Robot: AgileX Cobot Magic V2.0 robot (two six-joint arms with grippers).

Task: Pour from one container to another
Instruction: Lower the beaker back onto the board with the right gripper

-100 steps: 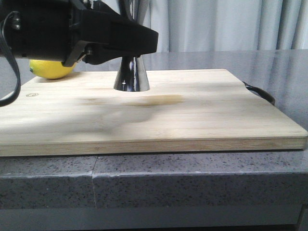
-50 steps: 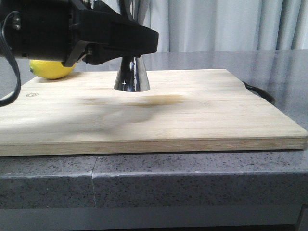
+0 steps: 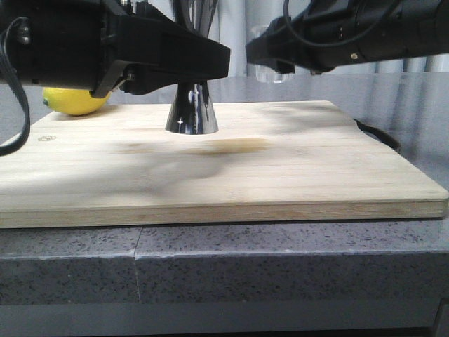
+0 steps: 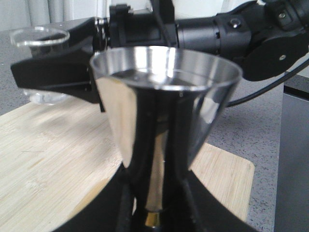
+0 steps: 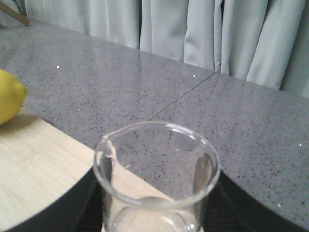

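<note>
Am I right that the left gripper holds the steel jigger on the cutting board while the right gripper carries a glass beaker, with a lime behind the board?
Nearly. The fruit is a yellow lemon on the board's back left corner, as the front view shows. The grippers are as you say: left gripper on the jigger, held above the board, right gripper carrying the beaker.

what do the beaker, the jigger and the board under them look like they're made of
Beaker: clear glass by the look, since the counter shows through its wall and the rim glints; clear plastic can't be ruled out.
Jigger: polished metal, probably steel, with mirror-like reflections, one of them a narrow tan streak.
Board: pale wood, possibly bamboo, matte, with visible grain strips.
</note>
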